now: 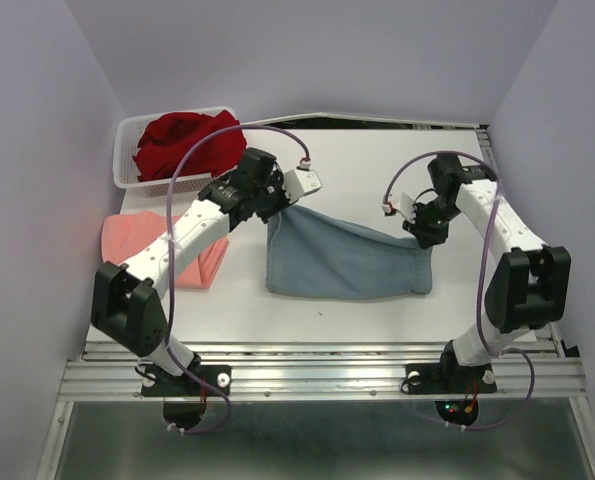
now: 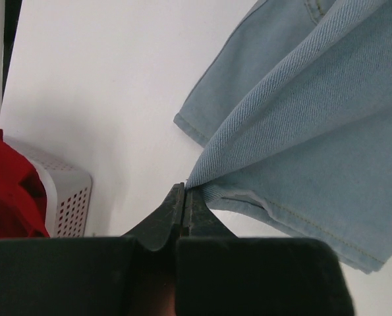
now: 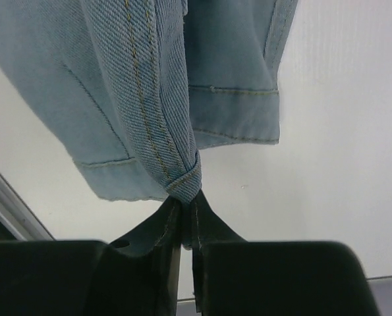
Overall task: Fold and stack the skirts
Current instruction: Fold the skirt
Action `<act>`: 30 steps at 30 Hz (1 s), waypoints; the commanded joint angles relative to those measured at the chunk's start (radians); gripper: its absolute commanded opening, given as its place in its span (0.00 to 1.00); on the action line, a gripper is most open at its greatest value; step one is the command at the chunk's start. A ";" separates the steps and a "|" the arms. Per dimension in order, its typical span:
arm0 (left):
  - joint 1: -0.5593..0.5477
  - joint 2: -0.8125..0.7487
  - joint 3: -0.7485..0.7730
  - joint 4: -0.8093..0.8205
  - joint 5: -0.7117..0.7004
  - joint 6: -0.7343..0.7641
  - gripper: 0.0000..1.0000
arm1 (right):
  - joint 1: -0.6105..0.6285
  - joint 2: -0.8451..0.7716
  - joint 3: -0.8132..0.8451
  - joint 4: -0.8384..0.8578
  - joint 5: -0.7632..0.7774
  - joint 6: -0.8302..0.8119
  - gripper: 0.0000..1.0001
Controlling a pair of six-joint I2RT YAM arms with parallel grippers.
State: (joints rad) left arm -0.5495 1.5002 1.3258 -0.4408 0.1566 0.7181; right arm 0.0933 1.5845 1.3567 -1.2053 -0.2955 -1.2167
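The left arm (image 1: 192,235) lies across the pink skirt (image 1: 127,235) at the left of the table (image 1: 357,170), so only its far-left part and its near-right part show, and its folds cannot be read. The red skirt (image 1: 182,140) sits bunched in the basket (image 1: 123,160) at the far left corner. Its shape is lost in the heap, and the left wrist view catches only a sliver of it, cut off at the frame edge beside one basket corner. The blue skirt (image 1: 347,260) is in the middle of the table, its two upper corners lifted and its lower part resting on the surface. The left claw (image 2: 184,192) is clenched on the upper left corner, with the cloth coming straight out from between its closed tips. The right claw (image 3: 187,203) grasps the upper right corner by a rolled hem seam, its tips close together, though how much cloth is caught between them is hard to make out. Both wrist views cut the blue skirt off at the top, so its waist and full outline are not visible there. Tan stitching runs along its hems and one long seam.
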 commanded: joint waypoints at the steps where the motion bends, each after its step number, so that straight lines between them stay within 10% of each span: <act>1: 0.016 0.100 0.072 0.129 -0.005 0.020 0.00 | -0.010 0.120 0.070 0.079 0.026 -0.009 0.12; 5: 0.037 0.279 0.124 0.203 -0.012 0.001 0.00 | -0.023 0.274 0.171 0.115 0.015 0.034 0.25; 7: 0.043 0.340 0.150 0.212 -0.037 -0.011 0.00 | -0.033 0.356 0.212 0.116 0.022 0.054 0.50; 9: 0.052 0.417 0.183 0.227 -0.058 -0.020 0.16 | -0.033 0.396 0.277 0.116 0.019 0.091 0.56; 21: 0.097 0.411 0.352 0.108 -0.085 -0.049 0.51 | -0.083 0.479 0.585 -0.080 -0.079 0.201 0.72; 30: 0.102 0.439 0.476 -0.171 0.147 0.164 0.66 | -0.093 0.566 0.637 -0.174 -0.130 0.195 0.77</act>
State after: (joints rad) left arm -0.4492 1.9041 1.6920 -0.4492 0.1844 0.7635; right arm -0.0017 2.0872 1.9667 -1.2854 -0.3893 -1.0233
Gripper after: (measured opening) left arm 0.652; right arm 0.765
